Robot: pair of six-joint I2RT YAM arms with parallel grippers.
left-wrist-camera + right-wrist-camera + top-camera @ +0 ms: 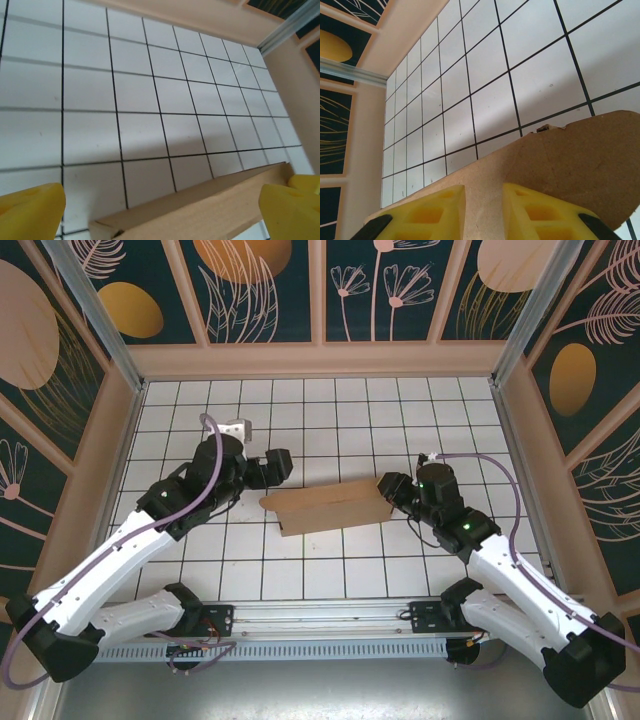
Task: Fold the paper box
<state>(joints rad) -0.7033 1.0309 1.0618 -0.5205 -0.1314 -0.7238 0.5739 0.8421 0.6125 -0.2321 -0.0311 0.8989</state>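
Note:
The paper box is plain brown cardboard, lying partly folded and long across the middle of the tiled table. My right gripper is at its right end. In the right wrist view its yellow fingers stand close together with a strip of the box's cardboard between them, and the right gripper is partly open. My left gripper hovers at the box's left end. In the left wrist view the left gripper is wide open, and the box's long edge runs between its fingertips without touching them.
White tiles with black grid lines cover the table. Wooden walls enclose the back and both sides, with metal posts in the far corners. A metal rail carrying both arm bases runs along the near edge.

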